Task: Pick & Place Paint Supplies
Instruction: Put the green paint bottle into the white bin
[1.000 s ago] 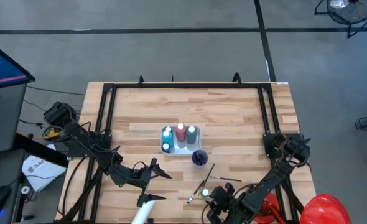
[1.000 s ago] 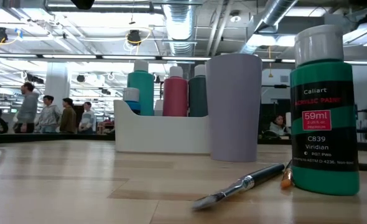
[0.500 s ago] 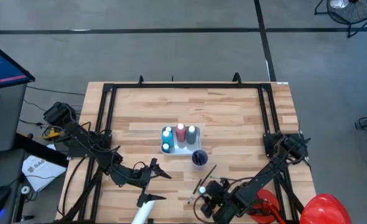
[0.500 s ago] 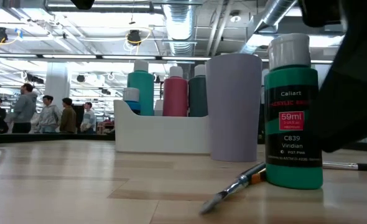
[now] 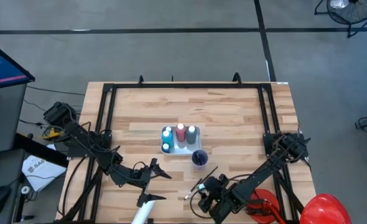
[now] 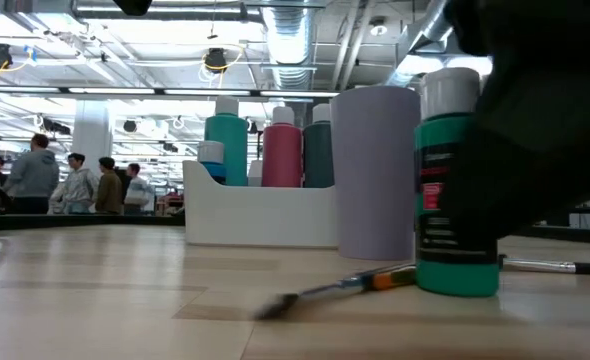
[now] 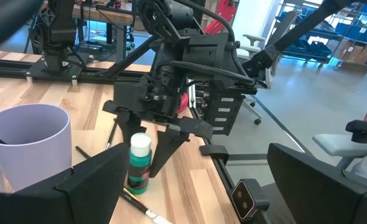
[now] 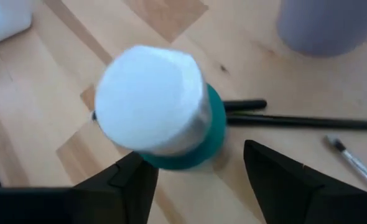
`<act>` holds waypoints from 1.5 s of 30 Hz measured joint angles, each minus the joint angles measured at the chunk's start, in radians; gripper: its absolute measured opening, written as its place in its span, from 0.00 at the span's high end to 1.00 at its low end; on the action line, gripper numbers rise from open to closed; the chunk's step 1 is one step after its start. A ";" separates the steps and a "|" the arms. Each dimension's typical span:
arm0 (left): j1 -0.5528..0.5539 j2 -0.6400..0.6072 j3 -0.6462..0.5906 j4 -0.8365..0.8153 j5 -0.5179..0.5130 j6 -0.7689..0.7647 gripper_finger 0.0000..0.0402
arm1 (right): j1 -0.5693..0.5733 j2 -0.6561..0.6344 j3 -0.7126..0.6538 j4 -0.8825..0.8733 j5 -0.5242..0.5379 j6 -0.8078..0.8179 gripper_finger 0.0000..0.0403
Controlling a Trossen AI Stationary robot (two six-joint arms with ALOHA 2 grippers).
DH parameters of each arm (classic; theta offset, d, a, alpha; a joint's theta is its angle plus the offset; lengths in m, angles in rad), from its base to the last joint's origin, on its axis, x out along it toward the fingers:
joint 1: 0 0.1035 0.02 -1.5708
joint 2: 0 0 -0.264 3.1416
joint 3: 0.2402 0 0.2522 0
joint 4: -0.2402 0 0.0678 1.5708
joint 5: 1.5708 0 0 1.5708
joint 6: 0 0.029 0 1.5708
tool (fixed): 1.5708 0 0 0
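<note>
Right gripper (image 5: 203, 200) sits right over the green bottle (image 6: 457, 190), fingers apart on either side of its white cap (image 8: 151, 98), nothing clamped. The bottle stands upright on the table (image 5: 233, 112) between those fingers, a brush (image 6: 335, 288) lying at its base, the lilac cup (image 6: 375, 170) and white caddy (image 6: 260, 215) just beyond. Looks like the grasp step: next it needs to drop lower and squeeze the body squarely, or the bottle tips. Left gripper (image 5: 158, 186) waits well apart, fingers spread wide
</note>
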 joint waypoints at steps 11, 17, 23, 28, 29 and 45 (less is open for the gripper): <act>0.011 0.000 -0.023 0.000 -0.010 -0.007 0.07 | -0.011 0.000 0.000 0.034 0.023 -0.064 0.54; 0.014 0.000 -0.023 0.002 -0.011 -0.023 0.07 | -0.017 0.001 0.000 0.036 0.027 -0.077 0.61; 0.013 0.000 -0.023 0.002 -0.011 -0.023 0.07 | -0.020 0.002 0.000 0.045 0.030 -0.079 0.67; 0.013 0.000 -0.023 0.001 -0.011 -0.023 0.07 | -0.013 0.002 0.000 0.077 0.029 -0.079 0.70; 0.013 0.000 -0.023 0.000 -0.011 -0.023 0.07 | -0.012 0.002 0.000 0.080 0.029 -0.079 0.70; 0.087 0.311 0.066 0.020 -0.100 -0.080 0.07 | -0.030 0.002 0.001 0.150 0.013 -0.132 0.70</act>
